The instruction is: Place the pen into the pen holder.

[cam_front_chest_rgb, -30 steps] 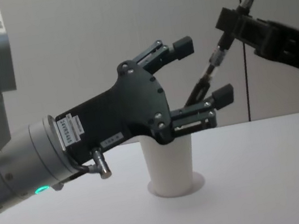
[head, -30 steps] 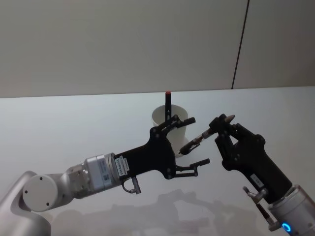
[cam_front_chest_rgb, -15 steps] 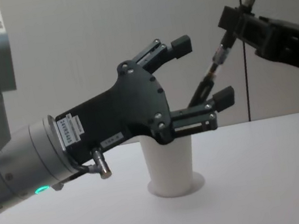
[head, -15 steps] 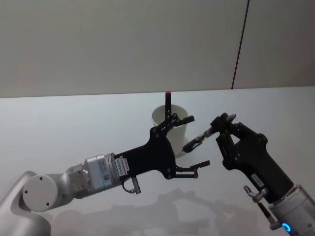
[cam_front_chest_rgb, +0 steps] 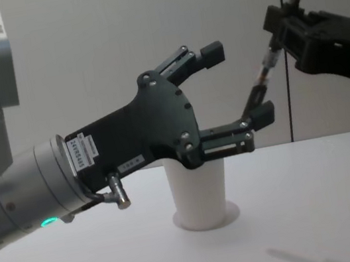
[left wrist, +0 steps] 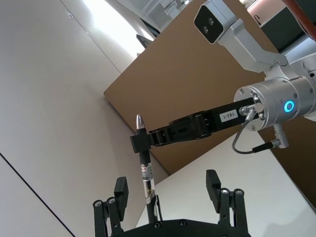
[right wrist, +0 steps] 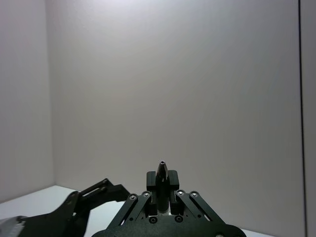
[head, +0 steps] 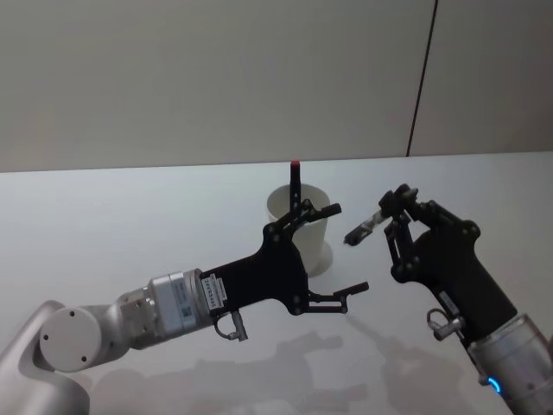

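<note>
The flat white table (head: 130, 216) is carrying the plain white tapered paper cup (cam_front_chest_rgb: 199, 197) that is serving as the pen holder, near its middle. A thin black pen with a red tip (head: 295, 179) is already standing upright inside the cup.

The black left gripper (cam_front_chest_rgb: 238, 83) is hovering above and just in front of the cup, its fingers spread wide and gripping nothing.

The black right gripper (head: 399, 207) is hanging in the air to the right of the cup, clear of the left gripper, its fingers clenched on the upper part of a slim dark pen with a clear barrel (cam_front_chest_rgb: 262, 80). That pen is slanting down toward the cup, its lower end near the left gripper's lower finger and above the table.
</note>
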You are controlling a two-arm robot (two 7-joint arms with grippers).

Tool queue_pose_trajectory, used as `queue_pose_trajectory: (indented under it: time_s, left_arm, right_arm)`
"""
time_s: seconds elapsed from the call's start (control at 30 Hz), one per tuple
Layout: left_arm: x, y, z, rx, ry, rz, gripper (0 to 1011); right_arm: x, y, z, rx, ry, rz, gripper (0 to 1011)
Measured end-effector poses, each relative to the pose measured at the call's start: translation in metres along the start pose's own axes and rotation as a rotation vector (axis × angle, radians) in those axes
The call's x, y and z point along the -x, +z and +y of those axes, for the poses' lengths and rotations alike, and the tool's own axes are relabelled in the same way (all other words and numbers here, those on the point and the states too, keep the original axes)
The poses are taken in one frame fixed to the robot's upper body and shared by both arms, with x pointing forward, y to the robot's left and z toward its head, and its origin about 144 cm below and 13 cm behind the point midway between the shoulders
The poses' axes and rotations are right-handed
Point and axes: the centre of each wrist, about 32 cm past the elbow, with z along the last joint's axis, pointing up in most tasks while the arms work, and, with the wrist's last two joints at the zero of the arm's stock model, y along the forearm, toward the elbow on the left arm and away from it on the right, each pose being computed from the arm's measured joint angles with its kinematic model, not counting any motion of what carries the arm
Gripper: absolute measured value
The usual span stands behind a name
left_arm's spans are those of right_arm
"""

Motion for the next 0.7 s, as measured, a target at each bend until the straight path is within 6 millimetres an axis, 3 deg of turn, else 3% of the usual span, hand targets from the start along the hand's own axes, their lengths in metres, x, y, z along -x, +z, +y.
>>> queue_pose_trajectory:
  time_s: [0.7]
  left_arm:
    - [0.0,0.0,0.0,0.0,0.0,0.0,1004]
  right_arm:
    - [-0.002,-0.01,0.022,-0.035,-0.109,-0.251,118]
